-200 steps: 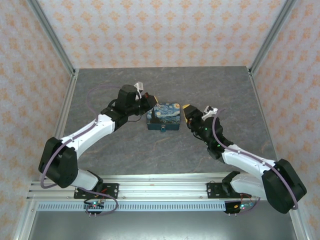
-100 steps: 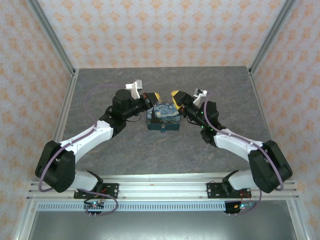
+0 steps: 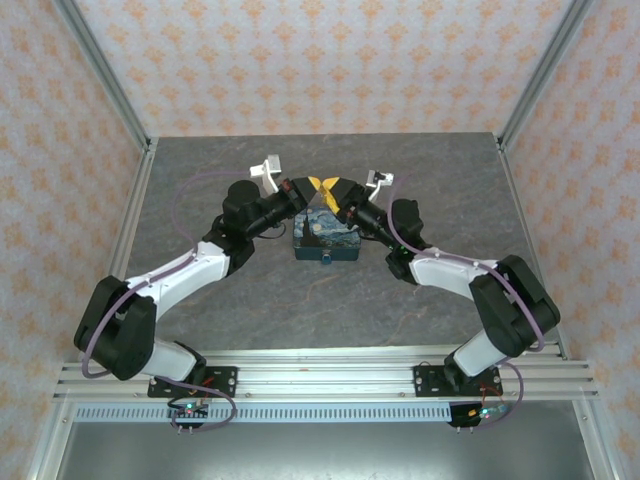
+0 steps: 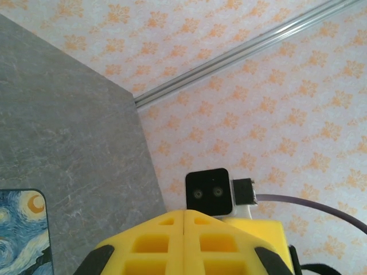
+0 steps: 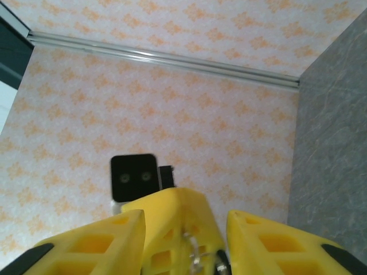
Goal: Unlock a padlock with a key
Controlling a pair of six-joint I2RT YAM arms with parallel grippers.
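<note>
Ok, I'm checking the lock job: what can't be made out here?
- Key: right wrist view, a metal glint cut off by the bottom edge; holder unclear.
- Padlock: top view, too small to tell whether locked.
- Left gripper: left wrist view, shut fingers hide any contents.

The left fingers [image 4: 155,246] are matt yellow plastic, moulded in hollow cells — the right fingers [image 5: 92,246] the same. Between the right fingers a thin silvery metal piece [image 5: 194,252] glints. Left of the left fingers, the box [image 4: 20,235] lid looks smooth and printed; the table [image 4: 69,126] beyond is matt, mottled grey — stone-like
</note>
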